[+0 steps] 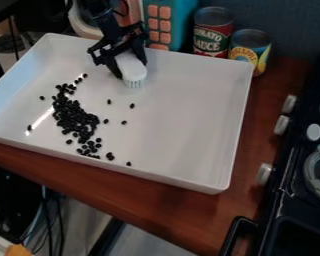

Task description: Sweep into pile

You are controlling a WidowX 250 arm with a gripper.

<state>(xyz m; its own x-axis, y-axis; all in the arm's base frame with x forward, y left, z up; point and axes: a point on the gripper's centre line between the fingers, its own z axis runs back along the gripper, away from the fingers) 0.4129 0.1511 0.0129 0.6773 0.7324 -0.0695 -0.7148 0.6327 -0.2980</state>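
The black gripper (126, 56) hangs over the back part of the white tray, shut on a white brush (130, 69) whose bristles point down toward the tray floor. Black beans (74, 117) lie in a long cluster in the left half of the tray (189, 110), in front of the brush and to its left. Several single beans are scattered around that cluster, some of them between it and the tray's middle.
Behind the tray stand a tomato sauce can (213, 32), a pineapple can (251, 49) and a teal box with pink buttons (164, 22). A black stove (293, 185) with knobs is at the right, beyond a strip of brown counter (259, 120).
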